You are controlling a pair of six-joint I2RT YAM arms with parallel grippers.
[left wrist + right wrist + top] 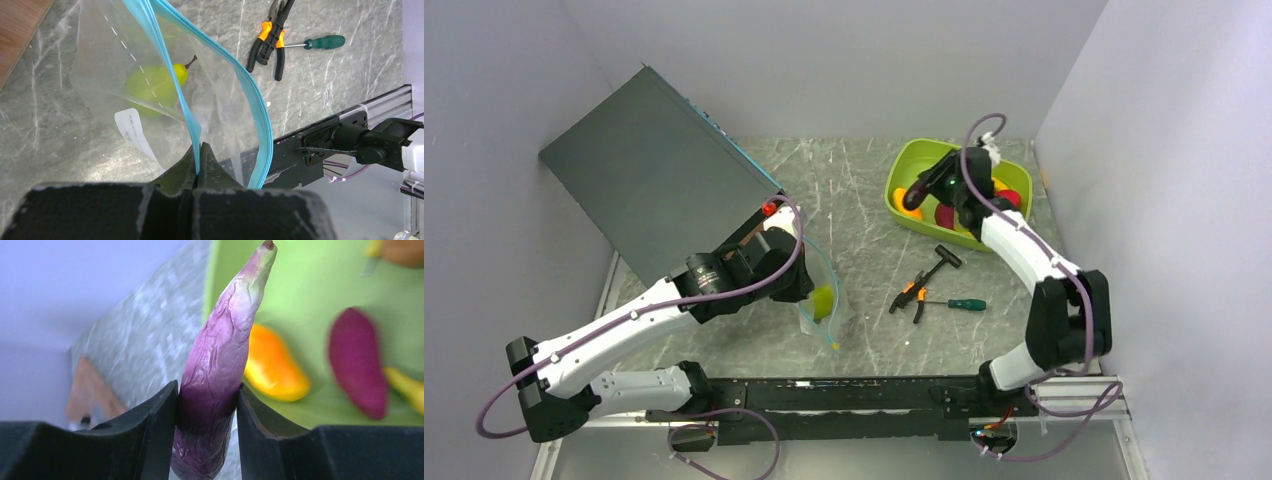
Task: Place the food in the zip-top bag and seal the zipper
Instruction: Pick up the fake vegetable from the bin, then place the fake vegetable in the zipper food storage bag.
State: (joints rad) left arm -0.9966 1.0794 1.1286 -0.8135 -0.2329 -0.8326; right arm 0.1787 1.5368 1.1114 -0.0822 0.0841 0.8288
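Observation:
The clear zip-top bag (822, 298) lies left of centre with a green pear (155, 85) inside. My left gripper (199, 150) is shut on one lip of its blue-green zipper (176, 75); the other lip (250, 95) hangs apart, so the mouth is open. My right gripper (207, 395) is shut on a long purple eggplant (220, 355) and holds it over the left rim of the lime-green tray (904, 162). In the tray lie an orange piece (272, 365), a dark red-purple piece (357, 360) and a yellow piece (407, 385).
Black-and-orange pliers (911, 295), a green-handled screwdriver (964, 304) and a small black hammer (941, 261) lie between bag and tray. A dark grey box (659, 170) leans at the back left. Grey walls close in on three sides.

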